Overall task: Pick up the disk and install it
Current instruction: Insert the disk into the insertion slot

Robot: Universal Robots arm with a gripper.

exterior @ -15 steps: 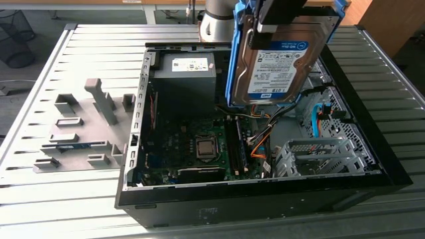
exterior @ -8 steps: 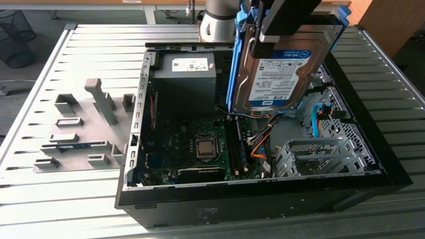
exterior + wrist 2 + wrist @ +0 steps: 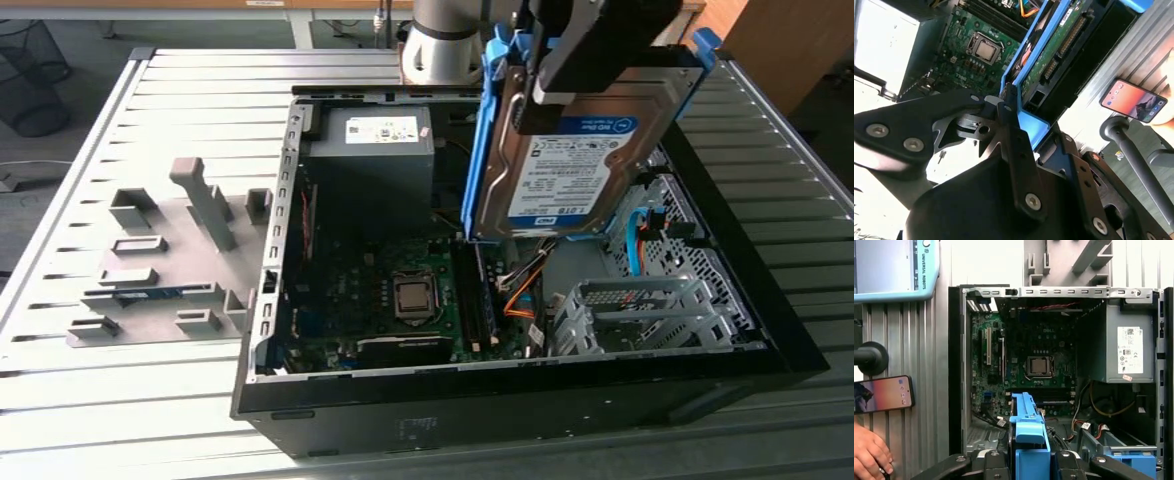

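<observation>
Hanging on end over the open computer case (image 3: 787, 350): the disk (image 3: 574, 170), silver with a white-and-blue label, framed in blue plastic, label side towards the exterior view.
Gripper (image 3: 577, 95): clamped on the disk's upper end, fingers (image 3: 995, 462) pressed to either side of the blue frame.
Disk's lower edge: over the case interior, between the power-supply box (image 3: 374, 150) and the metal drive cage (image 3: 641, 310); whether it touches anything cannot be told.
Case floor: green circuit board (image 3: 380, 290) with a square processor socket (image 3: 414, 297).
Table (image 3: 80, 400): ribbed metal, bearing a grey moulded fixture (image 3: 160, 260) on the exterior view's left of the case.
Beside the case in the first wrist view: a phone (image 3: 881, 395) and a person's hand (image 3: 869, 455).
</observation>
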